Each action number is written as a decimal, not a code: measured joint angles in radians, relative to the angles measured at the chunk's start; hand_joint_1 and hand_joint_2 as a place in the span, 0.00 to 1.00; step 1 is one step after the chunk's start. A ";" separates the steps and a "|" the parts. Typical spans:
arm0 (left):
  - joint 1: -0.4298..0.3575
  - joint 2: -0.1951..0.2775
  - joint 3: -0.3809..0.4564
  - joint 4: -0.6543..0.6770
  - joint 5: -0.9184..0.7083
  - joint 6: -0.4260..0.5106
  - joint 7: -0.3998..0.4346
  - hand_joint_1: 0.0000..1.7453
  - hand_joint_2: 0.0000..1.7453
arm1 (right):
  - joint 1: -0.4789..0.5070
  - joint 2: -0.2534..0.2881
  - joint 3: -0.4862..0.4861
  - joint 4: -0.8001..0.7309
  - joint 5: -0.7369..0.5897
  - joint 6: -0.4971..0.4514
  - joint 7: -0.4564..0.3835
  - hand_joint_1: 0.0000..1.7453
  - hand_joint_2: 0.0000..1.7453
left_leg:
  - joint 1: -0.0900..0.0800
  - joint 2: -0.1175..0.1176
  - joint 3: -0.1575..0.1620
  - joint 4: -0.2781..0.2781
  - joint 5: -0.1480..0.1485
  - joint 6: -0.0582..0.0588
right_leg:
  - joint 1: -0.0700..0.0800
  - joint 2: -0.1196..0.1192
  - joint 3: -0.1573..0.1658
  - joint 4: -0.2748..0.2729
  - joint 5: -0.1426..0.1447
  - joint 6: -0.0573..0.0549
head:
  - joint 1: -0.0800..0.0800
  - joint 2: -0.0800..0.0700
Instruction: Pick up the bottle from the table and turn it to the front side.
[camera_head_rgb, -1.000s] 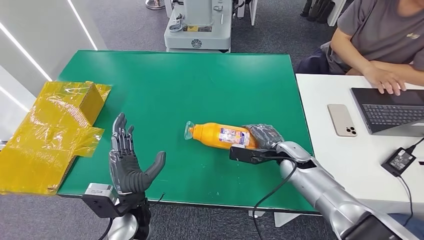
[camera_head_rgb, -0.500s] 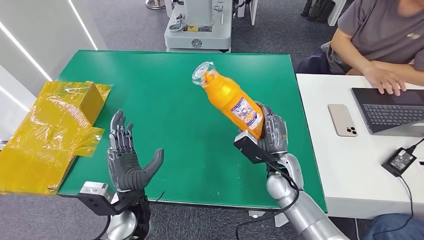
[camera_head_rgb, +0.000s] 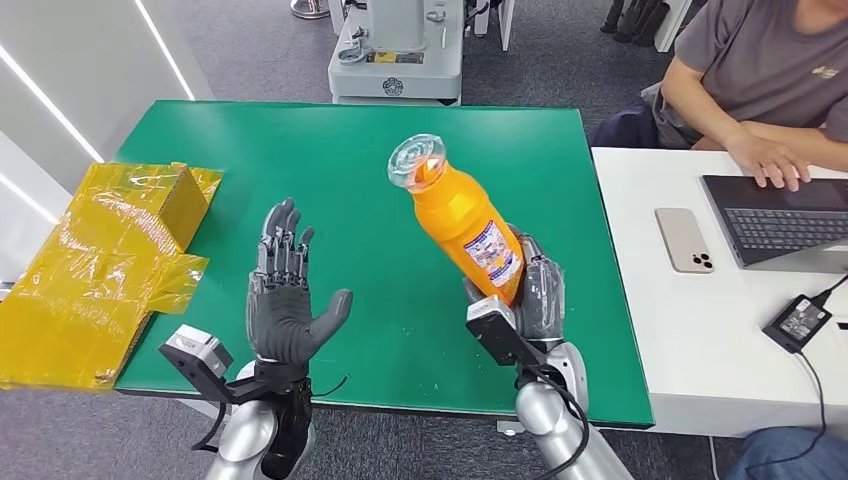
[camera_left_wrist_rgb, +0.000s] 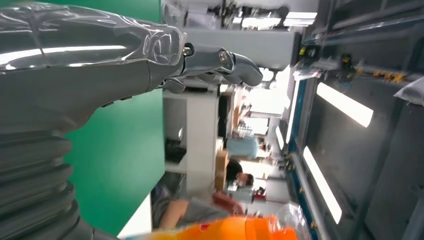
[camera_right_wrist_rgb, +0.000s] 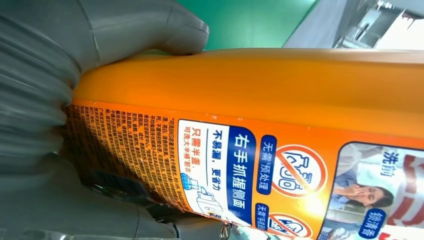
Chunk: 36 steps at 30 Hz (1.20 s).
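Gripping the orange bottle (camera_head_rgb: 463, 222) low on its body, the right hand (camera_head_rgb: 532, 295) holds it tilted above the green table (camera_head_rgb: 350, 160); the left hand (camera_head_rgb: 288, 300), fingers spread and holding nothing, waits nearby. Rotate slowly, keeping grip firm so the label comes round without slipping.

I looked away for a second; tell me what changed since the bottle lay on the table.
The right hand, holding the orange bottle, lifted it off the green table and swung it nearly upright, cap tilted left. The left hand moved up and inward, fingers spread. The yellow box and the seated person stayed put.
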 joint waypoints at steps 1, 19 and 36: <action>-0.006 0.002 -0.005 0.005 0.007 -0.035 0.010 0.00 1.00 | 0.000 0.002 0.000 0.000 0.006 0.014 -0.006 0.95 1.00 | 0.000 0.000 0.000 0.000 0.000 0.000 | 0.000 0.000 0.000 0.000 0.000 0.000 | 0.000 0.000; -0.120 0.003 -0.053 0.134 0.037 -0.236 0.043 0.00 1.00 | -0.010 0.047 0.070 0.035 0.080 0.273 -0.103 0.99 1.00 | 0.000 0.000 0.000 0.000 0.000 0.000 | 0.000 0.000 0.000 0.000 0.000 0.000 | 0.000 0.000; -0.122 0.002 -0.051 0.175 0.037 -0.234 0.040 0.00 1.00 | -0.024 0.050 0.082 0.088 0.101 0.329 -0.090 1.00 1.00 | 0.000 0.000 0.000 0.000 0.000 0.000 | 0.000 0.000 0.000 0.000 0.000 0.000 | 0.000 0.000</action>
